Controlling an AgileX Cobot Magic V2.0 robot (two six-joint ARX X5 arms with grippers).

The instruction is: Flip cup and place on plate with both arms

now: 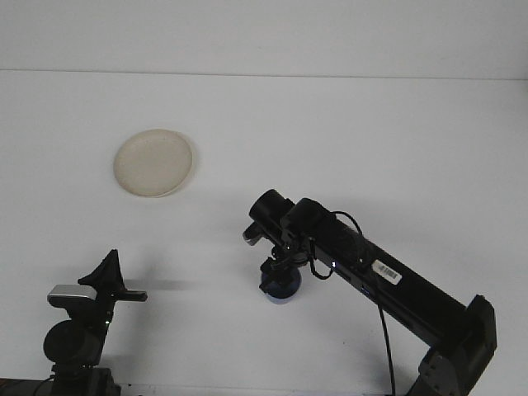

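cup (280,290): small blue thing on the white counter (371,148), near the front, a bit right of middle. Mostly hidden, only the lower part peeks out.
right claw (276,276): pointing down, sitting right on top of the cup, looks like it's touching it. Honestly can't tell how wide it's open or if it's got a grip, the wrist blocks it.
right arm (388,280): black, reaching in from the bottom right corner.
left claw (111,280): parked low at the front left, well apart from the cup. Fingers look spread, nothing in them.
plate (153,162): cream, round, back left, far from both claws.
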